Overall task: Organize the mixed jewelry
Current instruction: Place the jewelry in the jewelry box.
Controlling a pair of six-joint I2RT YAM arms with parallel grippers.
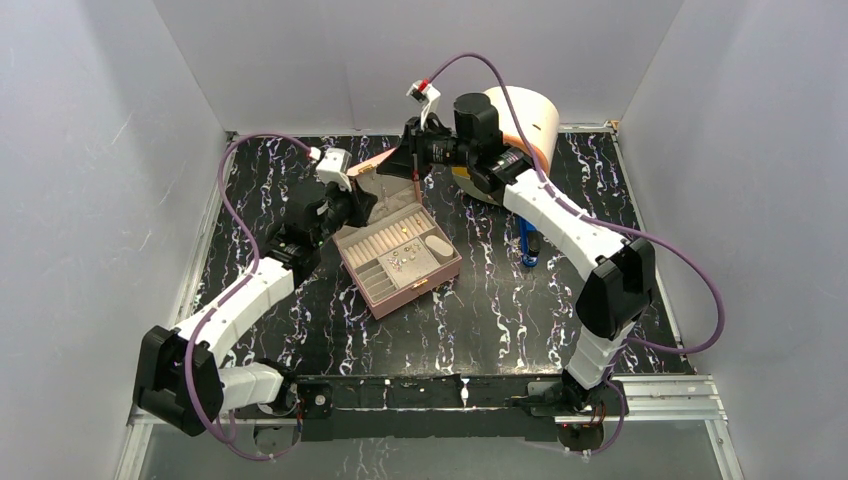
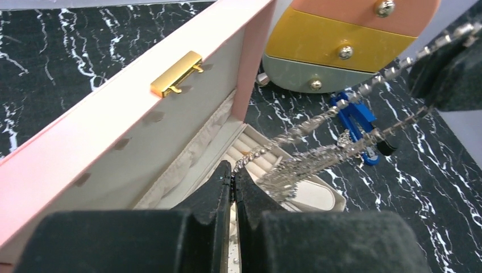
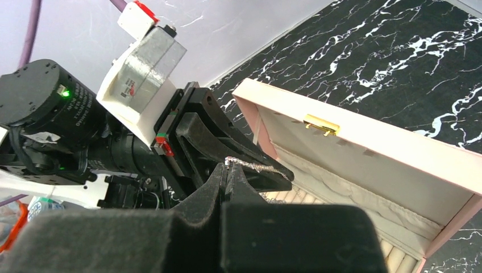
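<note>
A silver beaded chain [image 2: 318, 122] with a fringe of strands [image 2: 301, 168] hangs taut between my two grippers, above the open pink jewelry box [image 1: 428, 278]. My left gripper [image 2: 233, 173] is shut on the chain's lower end, over the box's ring rolls. My right gripper [image 3: 226, 166] is shut on the other end [image 3: 253, 165], just behind and above the left fingers [image 3: 250, 162]. From above, the left gripper [image 1: 358, 205] and the right gripper [image 1: 414, 188] sit close together at the box's back. Tiny glinting pieces [image 1: 404, 257] lie in the box's compartments.
The box lid [image 2: 113, 131] stands upright behind my left gripper, with a gold clasp [image 2: 176, 74] on it. A round drawer stand [image 1: 525, 120] sits at the back right. A blue elongated object [image 1: 528, 245] lies right of the box.
</note>
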